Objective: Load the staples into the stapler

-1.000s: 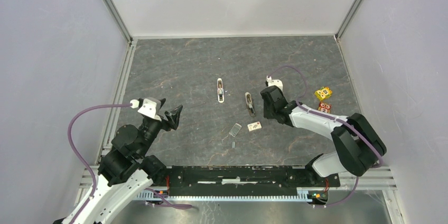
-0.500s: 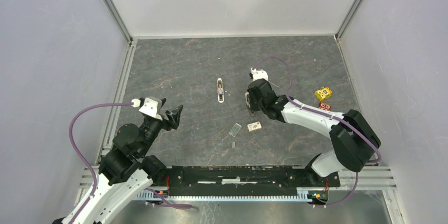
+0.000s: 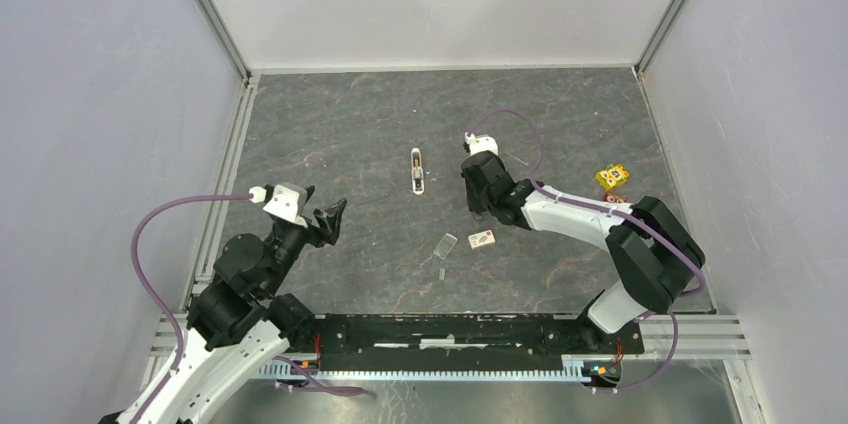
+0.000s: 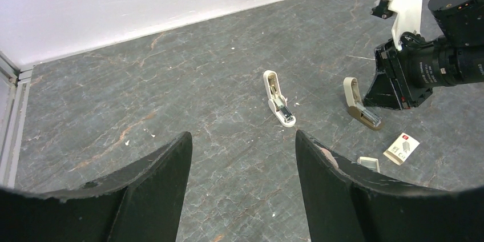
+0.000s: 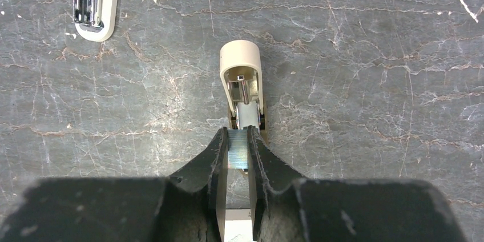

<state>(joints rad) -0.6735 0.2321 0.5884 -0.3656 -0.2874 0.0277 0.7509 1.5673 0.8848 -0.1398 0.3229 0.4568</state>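
Note:
A tan stapler lies open on the dark tabletop, its metal channel facing up. My right gripper is shut on a short silvery strip of staples, held right at the near end of that channel. From above, the right gripper covers most of the tan stapler. The whitish staple box with a red mark and its clear lid lie just in front. My left gripper hangs open and empty at the left, well away from the tan stapler.
A white stapler lies open left of the tan one. A yellow cartoon-face cube sits at the right, near the wall. Metal frame rails run along the table's left and right edges.
My right gripper has swung left and away from me, from beside the tan stapler to directly over it, still shut on the staples. The left arm has not moved.

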